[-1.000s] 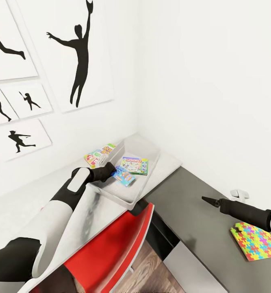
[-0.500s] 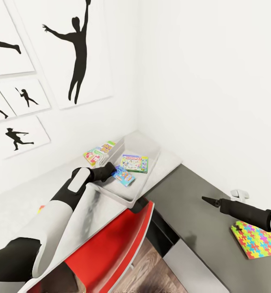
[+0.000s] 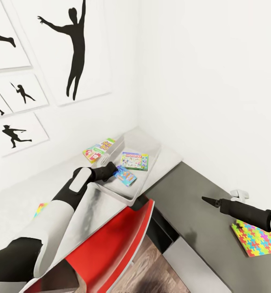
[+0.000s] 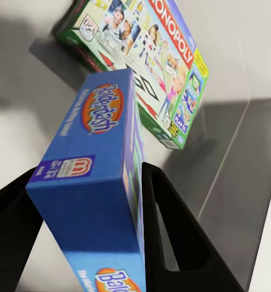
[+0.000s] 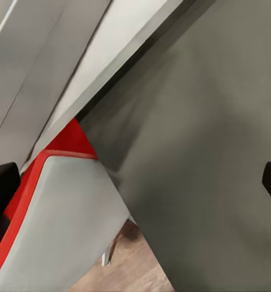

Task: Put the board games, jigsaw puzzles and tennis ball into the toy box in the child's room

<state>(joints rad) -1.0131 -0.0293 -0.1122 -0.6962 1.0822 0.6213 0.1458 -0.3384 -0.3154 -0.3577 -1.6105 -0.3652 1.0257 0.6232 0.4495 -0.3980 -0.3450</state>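
Left claw (image 4: 86, 201) clamped on blue board game (image 4: 102, 182), over toy box (image 3: 145, 140).

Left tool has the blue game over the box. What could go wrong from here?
1. The blue Balderdash game is pinched on edge in the left tool, above the toy box. Released like this, it may tip onto the Monopoly game or lean on a wall instead of lying flat.
2. A third board game lies outside the box by its wall; a sweep of the arm could knock it.
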